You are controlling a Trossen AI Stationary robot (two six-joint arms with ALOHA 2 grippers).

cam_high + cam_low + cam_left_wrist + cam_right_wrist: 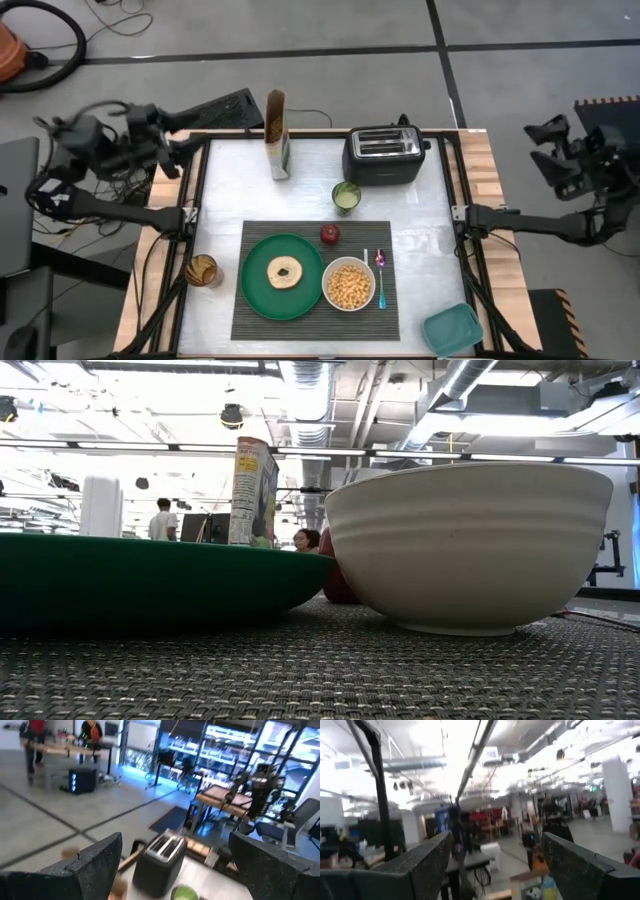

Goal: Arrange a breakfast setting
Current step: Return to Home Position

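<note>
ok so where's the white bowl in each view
high view: white bowl on the placemat, right of the green plate.
low view: white bowl fills the right half, green plate at left.
left wrist view: not there.
right wrist view: not there.
shared landmark: the green plate.

Bright even overhead light on table (pixel 425 235), soft shadows by toaster (pixel 383 155) & box (pixel 277 135), low view backlit, ceiling lights (pixel 120 460) blown out behind white bowl (pixel 470 545), ceiling glare in rt wrist view
</note>
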